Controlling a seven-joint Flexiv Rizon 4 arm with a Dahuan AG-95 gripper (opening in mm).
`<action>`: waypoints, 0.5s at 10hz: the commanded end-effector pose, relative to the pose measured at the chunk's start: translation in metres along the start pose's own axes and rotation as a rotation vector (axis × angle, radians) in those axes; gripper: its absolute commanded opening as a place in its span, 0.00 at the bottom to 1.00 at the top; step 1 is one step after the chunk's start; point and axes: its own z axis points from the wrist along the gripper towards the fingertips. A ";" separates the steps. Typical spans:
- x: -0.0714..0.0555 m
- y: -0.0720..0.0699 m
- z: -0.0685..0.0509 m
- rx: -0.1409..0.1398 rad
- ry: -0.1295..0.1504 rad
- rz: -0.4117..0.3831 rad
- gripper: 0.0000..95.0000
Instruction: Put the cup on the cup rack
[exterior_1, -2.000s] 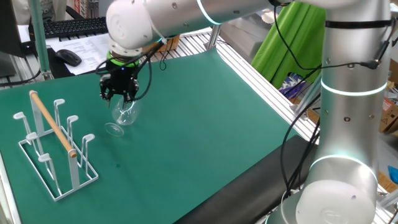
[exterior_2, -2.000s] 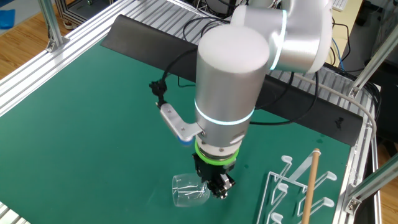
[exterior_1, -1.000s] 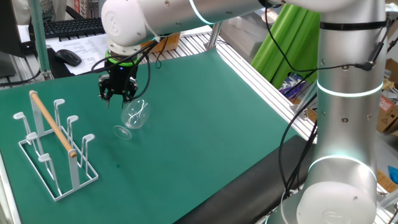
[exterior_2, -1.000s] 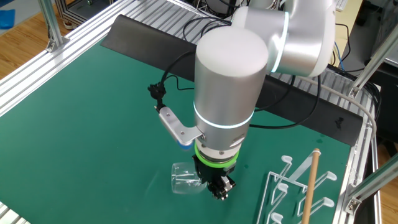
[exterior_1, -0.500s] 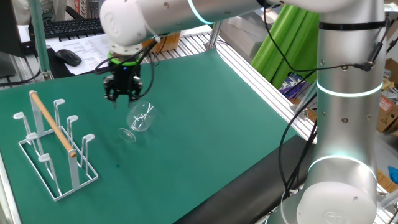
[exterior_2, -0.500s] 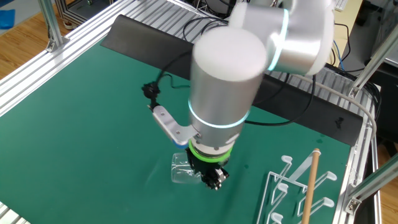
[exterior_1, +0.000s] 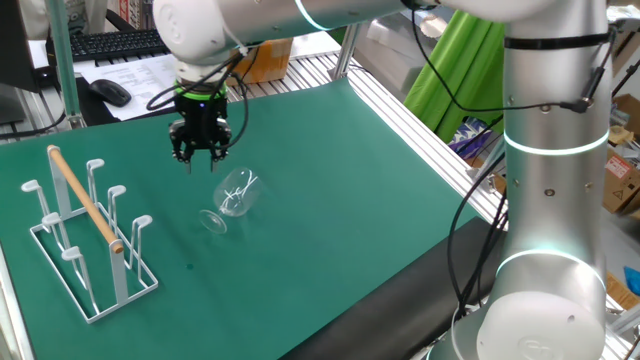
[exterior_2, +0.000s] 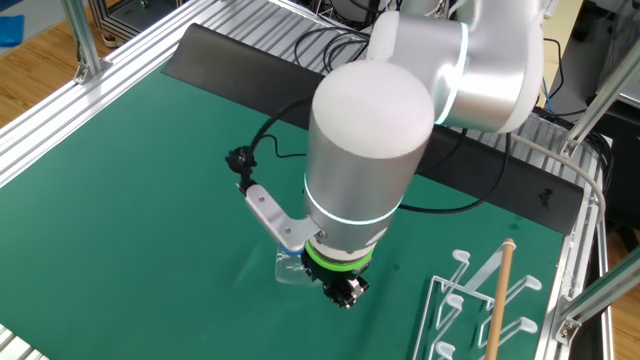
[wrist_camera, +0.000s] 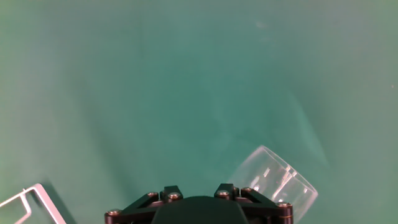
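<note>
The cup (exterior_1: 233, 194) is a clear glass goblet lying on its side on the green mat, foot toward the rack. My gripper (exterior_1: 198, 162) hangs just above and behind it, apart from the glass, its dark fingers spread with nothing between them. In the other fixed view the cup (exterior_2: 291, 268) is half hidden behind the wrist, and the gripper (exterior_2: 345, 294) points down beside it. The hand view shows the cup's rim (wrist_camera: 273, 180) at the lower right. The white wire cup rack (exterior_1: 85, 235) with its slanted wooden rod stands to the left, with no cup on it.
Aluminium frame rails (exterior_1: 420, 130) border the mat on the far side. A keyboard and mouse (exterior_1: 110, 92) lie beyond the mat's back edge. The arm's big silver column (exterior_1: 555, 180) stands at the right. A rack corner (wrist_camera: 25, 202) shows at the hand view's lower left.
The cup has rolled away across the mat, to the right and forward in one fixed view. My gripper has drifted slightly right and stays above it, holding nothing.
</note>
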 end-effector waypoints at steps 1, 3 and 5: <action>0.000 0.001 0.000 0.021 0.014 -0.005 0.20; 0.000 0.001 0.000 0.017 0.018 -0.010 0.20; 0.000 0.001 0.000 0.010 0.022 -0.022 0.20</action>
